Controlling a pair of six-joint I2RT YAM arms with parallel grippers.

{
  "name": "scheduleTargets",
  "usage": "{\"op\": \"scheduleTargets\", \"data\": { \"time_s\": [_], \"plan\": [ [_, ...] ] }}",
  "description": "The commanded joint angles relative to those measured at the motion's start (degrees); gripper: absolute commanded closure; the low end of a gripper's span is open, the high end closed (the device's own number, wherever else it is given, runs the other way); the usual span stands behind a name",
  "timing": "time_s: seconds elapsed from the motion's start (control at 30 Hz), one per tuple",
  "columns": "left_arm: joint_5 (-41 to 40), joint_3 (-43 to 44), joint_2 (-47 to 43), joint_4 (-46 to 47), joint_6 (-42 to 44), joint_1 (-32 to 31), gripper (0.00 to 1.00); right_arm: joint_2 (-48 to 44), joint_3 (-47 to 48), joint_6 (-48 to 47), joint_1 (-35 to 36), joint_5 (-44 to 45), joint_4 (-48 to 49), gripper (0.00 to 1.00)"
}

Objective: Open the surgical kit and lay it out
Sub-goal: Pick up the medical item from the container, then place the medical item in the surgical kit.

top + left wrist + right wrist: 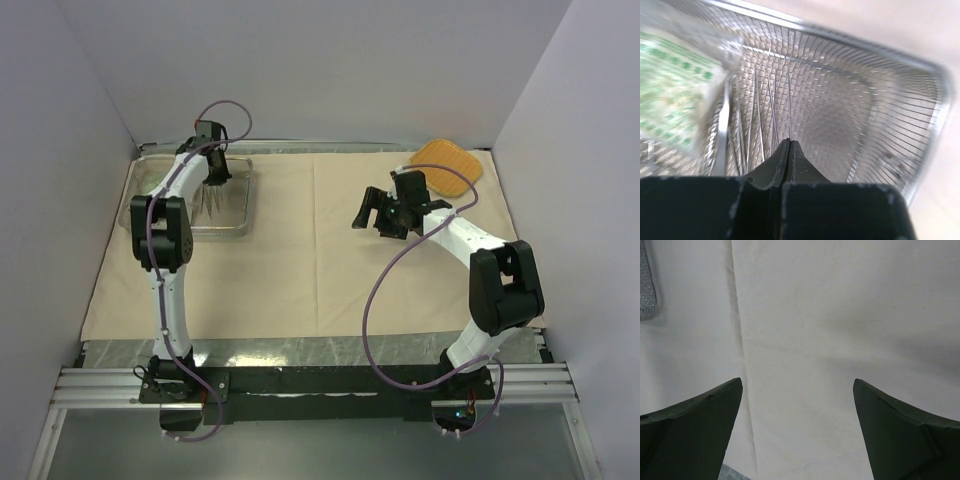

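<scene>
The beige wrapping cloth (320, 260) lies spread flat over the table. At its far left stands the steel wire-mesh tray (243, 205). My left gripper (215, 178) reaches down into the tray (935, 100). Its jaws (789, 141) are pressed together on a thin steel prong of the tweezers (789, 105), which run up and away from the tips over the mesh floor. A green-white packet (675, 90) leans blurred at the tray's left side. My right gripper (375, 220) hovers open over bare cloth (815, 315), with nothing between its fingers (797, 385).
An orange woven pad (448, 165) lies at the far right corner of the cloth. White walls close in the left, back and right sides. A corner of the mesh tray (646, 290) shows at the right wrist view's left edge.
</scene>
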Motion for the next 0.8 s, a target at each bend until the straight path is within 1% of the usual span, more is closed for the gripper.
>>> {"op": "scheduleTargets", "data": {
  "time_s": [0.0,0.1,0.13,0.2,0.23,0.3,0.33,0.4,0.43,0.53,0.6,0.77],
  "plan": [
    [1.4,-0.7,-10.3,1.7,-1.9,-0.7,0.99,-2.0,0.6,-0.5,-0.1,-0.7,1.5,0.00],
    [2.4,-2.0,-13.4,1.6,-2.8,-2.6,0.99,-2.8,0.0,-0.4,0.0,-0.1,1.9,0.00],
    [2.2,-2.2,-14.4,1.4,-3.0,-4.3,0.99,-3.0,-0.1,-0.4,-0.1,0.4,2.0,0.00],
    [1.5,-2.2,-15.0,0.8,-3.4,-6.1,0.99,-4.4,-0.9,-0.4,0.0,1.3,2.0,0.00],
    [1.2,-1.9,-15.0,0.1,-3.8,-8.3,0.99,-4.8,-1.3,-0.4,0.0,2.4,2.0,0.00],
    [-0.4,-0.8,-14.4,-0.1,-3.8,-10.6,0.99,-6.3,-2.2,-0.7,0.0,3.4,1.9,0.00],
    [-1.1,-0.5,-13.1,0.0,-3.8,-13.0,0.99,-6.6,-2.6,-0.8,-0.1,3.8,1.9,0.00],
    [-2.1,2.1,-11.0,-0.1,-3.8,-15.0,0.99,-7.5,-3.3,-0.8,0.0,4.8,1.8,0.00],
    [-2.2,3.4,-8.5,-0.5,-4.1,-16.4,0.99,-7.8,-3.4,-0.8,0.0,4.9,1.7,0.00],
    [-3.6,6.1,-4.1,0.9,-3.8,-18.4,0.99,-8.1,-3.7,-0.7,0.0,4.8,1.1,0.00],
    [-6.4,7.8,-2.1,2.2,-3.1,-19.2,0.99,-8.1,-3.6,-0.9,0.0,4.3,0.3,0.00],
    [-9.6,9.6,3.3,3.5,-2.3,-19.9,0.99,-9.4,-4.0,-1.8,0.0,4.9,-1.7,0.00]
  ]
}}
